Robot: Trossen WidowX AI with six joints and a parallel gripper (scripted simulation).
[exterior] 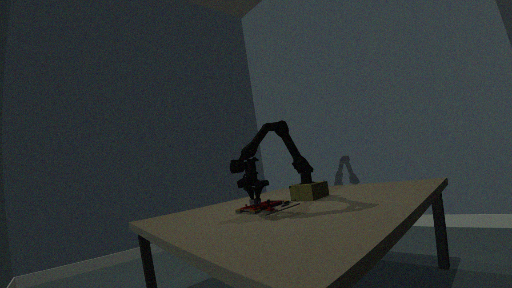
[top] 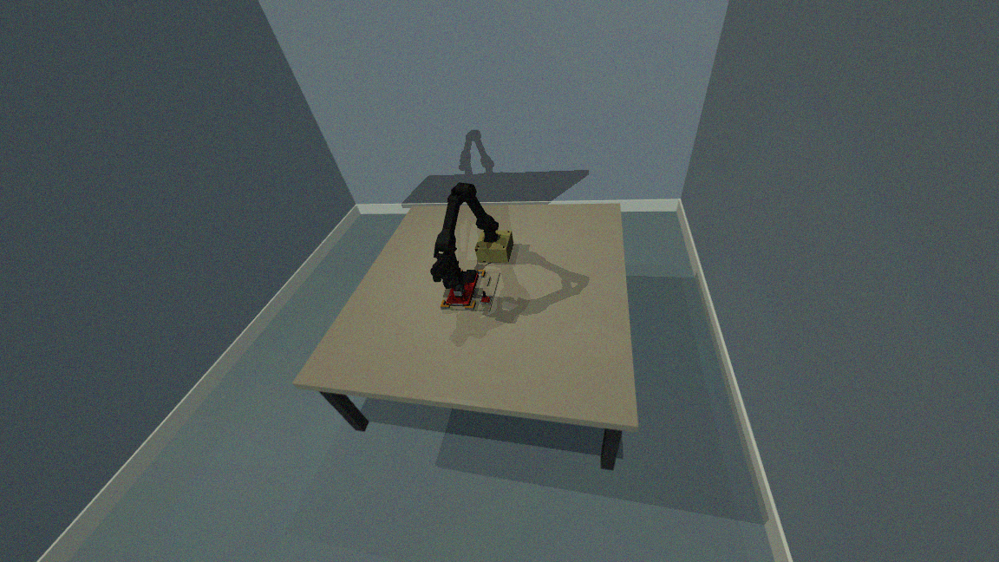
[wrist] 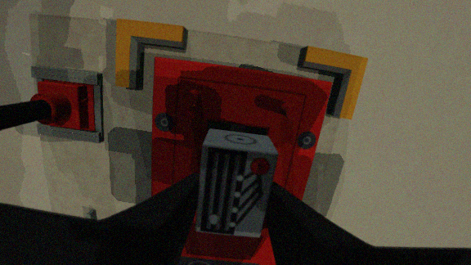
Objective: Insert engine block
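The engine block [wrist: 235, 188] [exterior: 254, 202] is grey, with dark grooves and a red round mark on its visible side. My gripper [wrist: 235, 181] [exterior: 254, 199] is shut on it, one finger on each side. The red car body [wrist: 163, 163] [exterior: 266, 205] [top: 451, 302] lies flat below, between corner brackets. A dark part of the opening [wrist: 241, 126] shows just beyond the block's far edge in the wrist view; the block covers the rest. The block stands upright above or at the opening; I cannot tell how deep. The rib and the slot are hidden.
Orange corner brackets [wrist: 151, 30] [wrist: 335, 59] stand around the car body. A red part with a black handle [wrist: 67, 104] [top: 485, 298] sits in a grey holder beside it. The arm's yellowish base box [top: 494, 250] [exterior: 304, 192] stands behind on the table [top: 551, 363].
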